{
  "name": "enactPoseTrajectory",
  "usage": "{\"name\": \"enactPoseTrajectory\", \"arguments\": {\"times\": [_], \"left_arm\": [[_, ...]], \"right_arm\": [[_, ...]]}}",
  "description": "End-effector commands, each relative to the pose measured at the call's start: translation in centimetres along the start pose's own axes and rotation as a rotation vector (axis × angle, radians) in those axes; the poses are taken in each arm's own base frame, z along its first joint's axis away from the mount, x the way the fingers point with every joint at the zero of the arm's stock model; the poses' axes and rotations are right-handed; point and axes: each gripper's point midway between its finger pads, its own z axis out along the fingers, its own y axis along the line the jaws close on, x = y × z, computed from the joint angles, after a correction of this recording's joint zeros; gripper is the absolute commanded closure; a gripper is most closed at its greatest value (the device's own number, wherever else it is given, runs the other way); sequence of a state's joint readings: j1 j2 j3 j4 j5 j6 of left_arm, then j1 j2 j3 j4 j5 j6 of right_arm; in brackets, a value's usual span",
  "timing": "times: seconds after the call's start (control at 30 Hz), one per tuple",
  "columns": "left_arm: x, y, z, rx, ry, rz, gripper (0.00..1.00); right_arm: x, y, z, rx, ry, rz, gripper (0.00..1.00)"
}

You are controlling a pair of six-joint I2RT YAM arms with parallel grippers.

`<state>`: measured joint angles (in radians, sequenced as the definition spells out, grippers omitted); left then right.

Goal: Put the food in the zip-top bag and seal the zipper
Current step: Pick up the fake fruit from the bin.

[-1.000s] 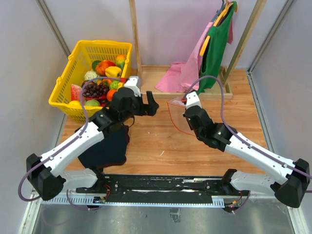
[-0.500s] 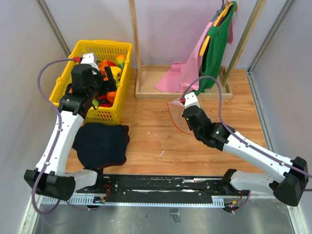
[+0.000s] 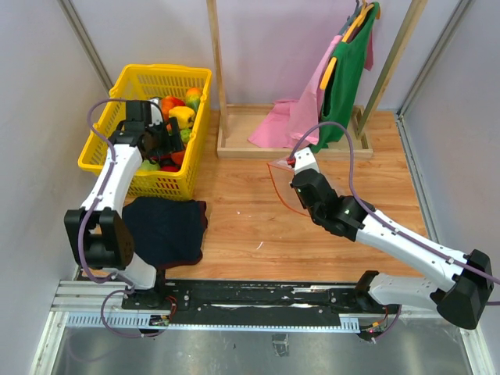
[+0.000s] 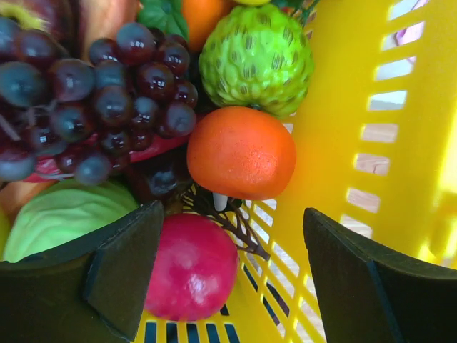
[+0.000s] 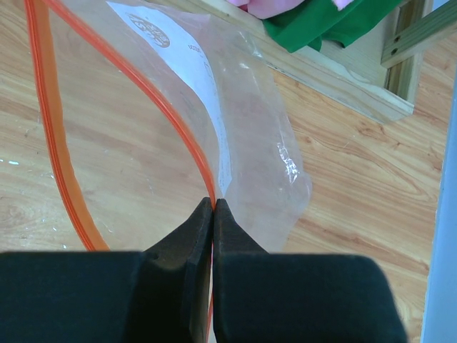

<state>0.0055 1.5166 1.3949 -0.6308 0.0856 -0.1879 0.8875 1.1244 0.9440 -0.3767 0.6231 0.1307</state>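
The left gripper hangs inside the yellow plastic basket at the far left of the table, its two black fingers spread wide and holding nothing. The food lies right at that gap. A round orange toy fruit sits just beyond the fingertips, and a smooth red round fruit sits beside the left finger. A cluster of purple grapes and a bumpy green fruit lie farther in. The round fruits have no long axis to line up with, so the pick seems to turn on centring the gap over one of them. The red one looks nearest, though it is off toward one finger. The right gripper is pinched together on the red-orange zipper strip of the clear crinkly zip-top bag. The bag is mid-table, well to the right of the basket, and its mouth appears to loop open. The left arm is nearer the food, so the carry would run rightward.
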Motion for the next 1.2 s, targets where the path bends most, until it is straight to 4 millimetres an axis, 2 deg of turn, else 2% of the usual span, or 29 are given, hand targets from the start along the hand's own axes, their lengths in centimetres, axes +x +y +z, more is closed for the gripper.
{"name": "enactPoseTrajectory", "arguments": {"times": [0.0, 0.17, 0.4, 0.57, 0.87, 1.0, 1.17], "left_arm": [[-0.1, -0.5, 1.7, 0.054, 0.027, -0.002, 0.18], [1.1, -0.1, 4.1, 0.062, 0.065, -0.021, 0.18], [2.0, 0.4, 6.7, 0.063, 0.102, -0.056, 0.07], [3.0, 0.7, 8.3, 0.057, 0.133, -0.074, 0.07], [6.1, 1.2, 10.7, 0.052, 0.234, -0.100, 0.07], [5.9, 1.2, 10.4, 0.052, 0.231, -0.095, 0.16], [4.3, 1.0, 8.5, 0.046, 0.170, -0.079, 0.29]], "right_arm": [[-0.9, 0.3, -0.2, -0.011, -0.028, 0.018, 0.99], [-0.9, 0.5, 0.0, -0.015, -0.024, 0.013, 0.99], [-0.7, 1.2, 0.4, -0.031, -0.010, 0.003, 0.99], [-0.6, 1.3, 0.6, -0.035, -0.008, 0.001, 0.99], [-0.5, 1.5, 0.6, -0.042, -0.011, 0.004, 0.99], [-0.6, 1.5, 0.5, -0.047, -0.015, 0.007, 0.99], [-0.7, 1.4, 0.3, -0.048, -0.022, 0.011, 0.99]]}}
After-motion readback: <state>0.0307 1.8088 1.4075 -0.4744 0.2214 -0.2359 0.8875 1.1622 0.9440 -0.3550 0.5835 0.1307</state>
